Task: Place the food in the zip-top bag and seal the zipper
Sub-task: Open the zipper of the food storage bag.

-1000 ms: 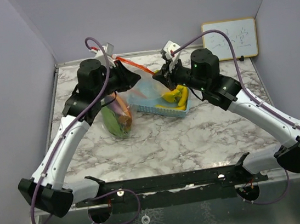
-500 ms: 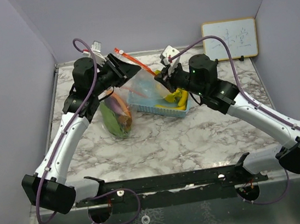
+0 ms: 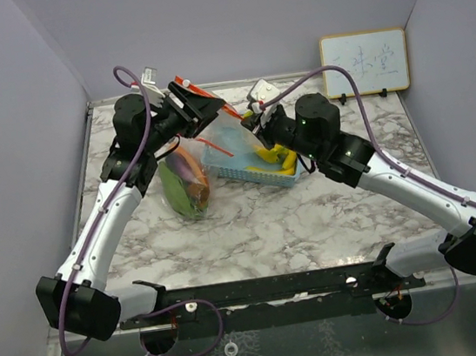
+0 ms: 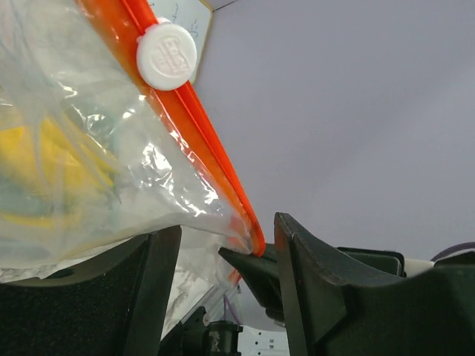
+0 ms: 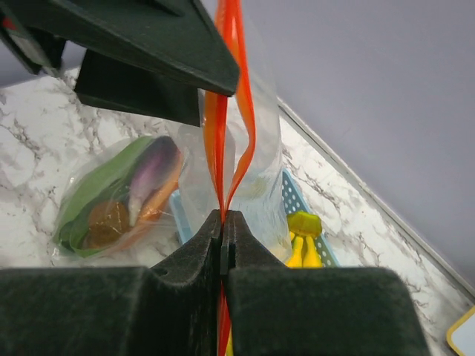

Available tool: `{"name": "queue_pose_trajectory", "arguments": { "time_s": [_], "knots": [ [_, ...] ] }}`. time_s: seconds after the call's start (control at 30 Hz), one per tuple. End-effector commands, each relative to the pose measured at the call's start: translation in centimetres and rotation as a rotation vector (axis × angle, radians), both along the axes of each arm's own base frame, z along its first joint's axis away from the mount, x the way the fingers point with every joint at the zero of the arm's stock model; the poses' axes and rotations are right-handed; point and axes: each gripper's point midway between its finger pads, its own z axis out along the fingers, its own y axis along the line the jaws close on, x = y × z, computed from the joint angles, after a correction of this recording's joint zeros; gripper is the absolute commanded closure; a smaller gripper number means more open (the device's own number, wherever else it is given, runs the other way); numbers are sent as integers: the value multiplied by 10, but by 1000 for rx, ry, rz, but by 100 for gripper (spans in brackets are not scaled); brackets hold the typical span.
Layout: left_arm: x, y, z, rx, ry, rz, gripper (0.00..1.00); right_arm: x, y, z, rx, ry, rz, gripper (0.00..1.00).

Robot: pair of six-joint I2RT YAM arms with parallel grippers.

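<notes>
**Item:** zip-top bag point(image 3: 216, 141), clear film, with an orange zipper strip point(image 5: 223, 133) and a white slider point(image 4: 167, 55).

**Location:** its mouth is raised between the two arms. The empty bottom appears to hang over the basket point(image 3: 246, 175).

**Contents:** none yet. The eggplant point(image 5: 152, 174), leafy vegetable point(image 5: 96, 189) and brown fruit point(image 5: 107, 215) are in a separate bag on the table, just left of the basket. The bananas point(image 3: 275, 156) lie in the basket, not yet bagged.

**Handling:** the film is likely limp, light and slippery. The strip looks like the only firm part, so take hold there, near an end or at the slider.

**Right gripper** point(image 5: 223, 222): clamped on the strip.

**Left gripper** point(image 4: 226, 237): jaws apart, with the strip's end between them and not pinched.
</notes>
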Motion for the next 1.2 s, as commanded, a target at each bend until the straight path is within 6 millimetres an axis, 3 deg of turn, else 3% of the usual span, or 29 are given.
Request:
{"name": "queue_pose_trajectory", "arguments": {
  "time_s": [0.0,0.1,0.17,0.27,0.3,0.47,0.5,0.57,0.63,0.73,0.8,0.93,1.17],
  "knots": [
    [2,-5,9,-46,-15,-28,43,-7,9,3,0,-50,24,98],
    [3,-5,8,-54,-18,-26,48,-11,10,2,-2,-50,31,98],
    [1,-4,8,-59,-24,-23,64,-10,8,1,-6,-51,21,98],
    [1,-3,7,-59,-26,-16,98,-6,5,0,-14,-51,-8,98],
    [1,-3,7,-58,-25,-16,100,-4,4,-1,-17,-45,-22,98],
    [-2,-2,10,-52,-52,-20,100,-3,7,0,-10,-20,-20,98],
    [-2,-1,9,-39,-60,-21,100,-5,7,3,-7,-22,-17,92],
    [-3,0,6,-4,-73,-30,100,-9,5,13,11,-36,-2,65],
    [-5,0,0,29,-85,-55,100,-17,3,26,24,-70,29,46],
    [-12,-3,-6,66,-122,-119,100,-33,5,44,47,-93,113,33],
    [-16,-6,-6,78,-162,-162,100,-38,6,54,77,-79,134,31],
    [-29,-14,5,83,-270,-269,100,-32,5,57,103,-26,117,32],
    [-34,-16,11,95,-322,-313,100,-24,13,30,59,73,128,41]
  ]
}}
